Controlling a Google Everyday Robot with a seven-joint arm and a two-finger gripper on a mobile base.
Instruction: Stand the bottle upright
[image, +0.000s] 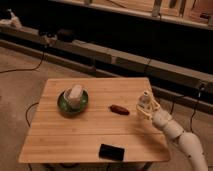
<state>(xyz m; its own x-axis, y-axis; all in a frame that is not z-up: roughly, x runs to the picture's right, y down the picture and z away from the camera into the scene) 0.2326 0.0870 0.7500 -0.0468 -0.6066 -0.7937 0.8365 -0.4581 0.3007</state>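
fingers (145, 107) clenched on bottle (144, 100), seemingly upright, at table (90, 135) right edge, label unreadable

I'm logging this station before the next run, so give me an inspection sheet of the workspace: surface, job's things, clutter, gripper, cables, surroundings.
Surface: wooden table, flat, lit from above.
Job's things: bottle at the table's right edge, in the gripper, roughly upright as far as can be seen.
Clutter: green bowl with a pale object in it, left of centre; small brown object right of centre; black flat object at the front edge.
Gripper: gripper at the right edge, shut on the bottle, arm reaching in from the lower right.
Cables: dark cable across the floor on the left.
Surroundings: long dark bench behind the table.
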